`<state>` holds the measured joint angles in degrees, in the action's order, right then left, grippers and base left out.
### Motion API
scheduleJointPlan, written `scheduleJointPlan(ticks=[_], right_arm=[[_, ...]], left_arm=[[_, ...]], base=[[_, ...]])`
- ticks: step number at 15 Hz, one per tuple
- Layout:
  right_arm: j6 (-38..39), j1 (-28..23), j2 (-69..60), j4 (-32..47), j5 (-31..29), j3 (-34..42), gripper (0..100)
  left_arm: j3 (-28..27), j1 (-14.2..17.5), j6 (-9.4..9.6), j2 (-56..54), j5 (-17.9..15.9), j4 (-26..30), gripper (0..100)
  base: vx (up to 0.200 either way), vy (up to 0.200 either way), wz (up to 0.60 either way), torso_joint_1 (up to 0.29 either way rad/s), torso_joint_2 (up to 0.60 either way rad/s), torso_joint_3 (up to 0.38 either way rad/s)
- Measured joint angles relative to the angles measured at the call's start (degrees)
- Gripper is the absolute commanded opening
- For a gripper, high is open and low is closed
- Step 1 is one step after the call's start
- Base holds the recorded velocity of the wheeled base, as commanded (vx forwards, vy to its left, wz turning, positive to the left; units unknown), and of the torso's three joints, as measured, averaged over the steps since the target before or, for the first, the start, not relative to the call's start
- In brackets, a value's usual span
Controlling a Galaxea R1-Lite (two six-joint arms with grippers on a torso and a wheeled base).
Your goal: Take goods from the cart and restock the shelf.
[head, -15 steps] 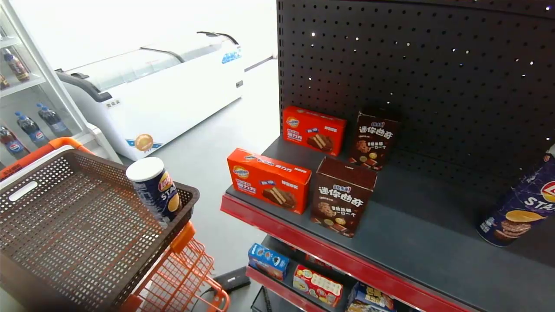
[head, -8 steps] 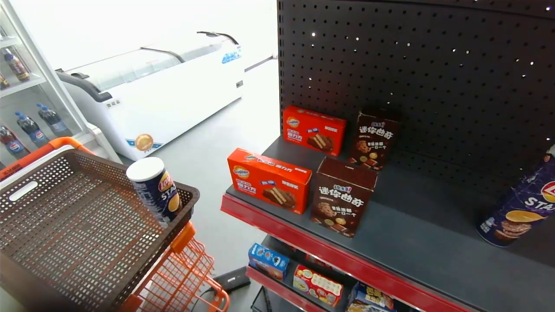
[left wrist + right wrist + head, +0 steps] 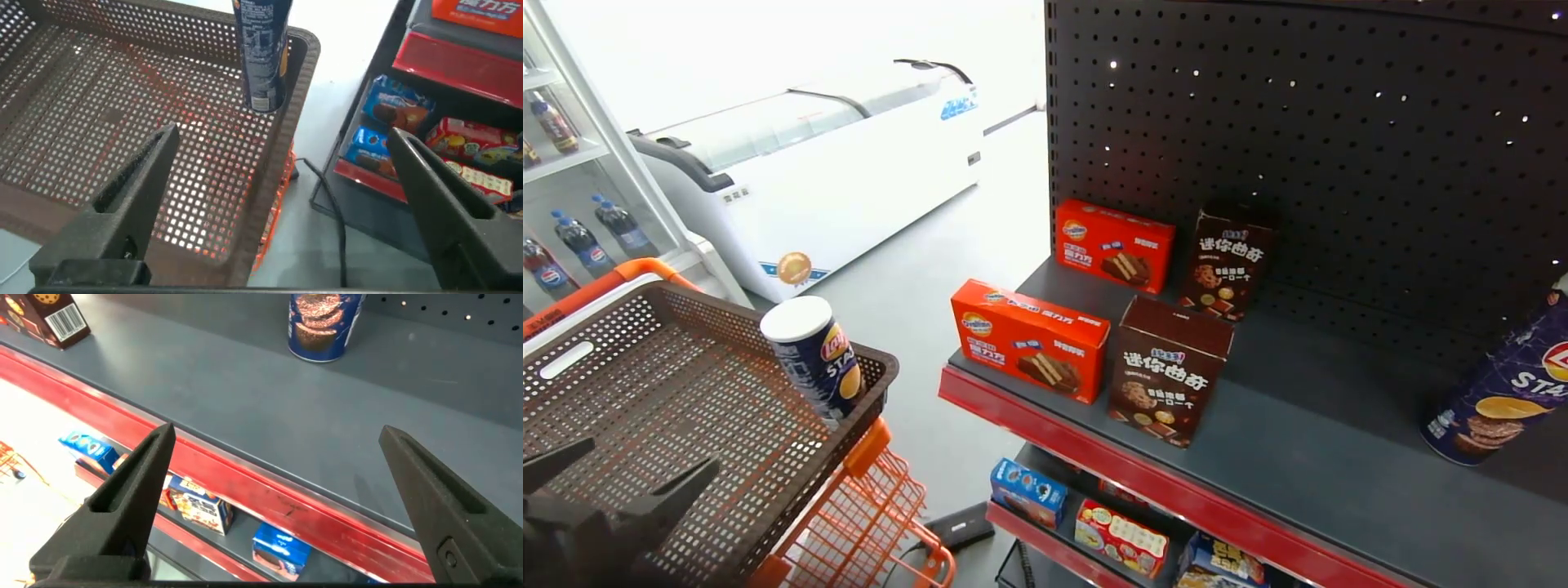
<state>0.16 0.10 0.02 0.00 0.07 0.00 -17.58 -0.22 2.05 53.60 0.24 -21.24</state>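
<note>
Care is needed with the chip can point(image 3: 813, 355), which is placed upright in the corner of the brown basket point(image 3: 882, 369) nearest the shelf point(image 3: 1298, 457), on top of the orange cart point(image 3: 874, 506). The left pincer point(image 3: 282, 139) is held spread wide and empty over the near part of the basket, well apart from the can; the right pincer point(image 3: 278, 434) is spread too, above the shelf's front edge. The can should be taken around its middle, the basket wall avoided, and the can lifted straight up before it is carried across.
</note>
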Motion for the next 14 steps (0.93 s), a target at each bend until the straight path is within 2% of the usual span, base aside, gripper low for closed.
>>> scheduleJointPlan(ticks=[3,6,7,8,10,11,14], right_arm=[[0.00,-0.07,0.00,0.00,0.00,0.00,100],[0.02,-0.05,0.00,0.00,0.00,0.00,100],[0.02,0.00,0.00,0.00,0.00,0.00,100],[0.02,0.00,0.00,0.00,0.00,0.00,100],[0.02,0.00,0.00,0.00,0.00,0.00,100],[0.02,0.00,-0.02,0.00,0.00,0.00,100],[0.02,-0.02,0.00,0.00,0.00,0.00,100]], left_arm=[[1.82,0.12,0.18,13.32,0.11,-14.67,100],[2.80,0.33,0.38,27.29,0.13,-34.51,100],[2.84,0.35,0.84,32.00,0.13,-41.23,100],[2.84,0.46,2.40,35.95,0.09,-45.71,100],[2.39,1.51,6.86,42.59,0.02,-49.93,100],[1.66,1.97,7.69,45.15,-0.04,-51.16,100],[-2.01,2.61,8.09,50.99,-0.24,-53.81,100]], base=[[0.000,0.000,0.00,0.000,0.00,0.000],[0.000,0.000,0.00,0.000,0.00,0.000],[0.000,0.000,0.00,0.000,0.00,0.000],[0.000,0.000,0.00,0.000,0.00,0.000],[0.000,0.000,0.00,0.000,0.00,0.000],[0.000,0.000,0.00,0.000,0.00,0.000],[0.000,0.000,0.00,0.000,0.00,0.000]])
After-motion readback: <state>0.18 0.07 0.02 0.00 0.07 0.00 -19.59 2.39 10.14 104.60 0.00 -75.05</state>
